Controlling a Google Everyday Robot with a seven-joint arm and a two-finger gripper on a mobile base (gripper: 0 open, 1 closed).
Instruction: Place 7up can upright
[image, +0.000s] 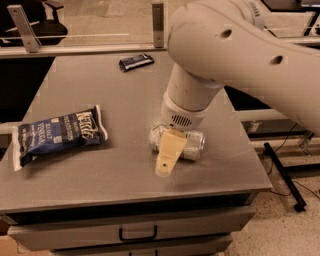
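The 7up can (196, 144) lies on its side on the grey table (125, 100), right of centre near the front. It is silvery-white and dented, with a little green showing. My gripper (168, 154) hangs from the big white arm (235, 50) and reaches down over the middle of the can, with its cream tip on the near side of the can, close to the tabletop. The gripper and wrist hide the can's middle.
A blue chip bag (60, 132) lies at the left front of the table. A small dark flat wrapper (136, 61) lies at the back centre. A rail with posts (158, 17) runs behind the table. A drawer with a handle (137, 234) sits below the front edge.
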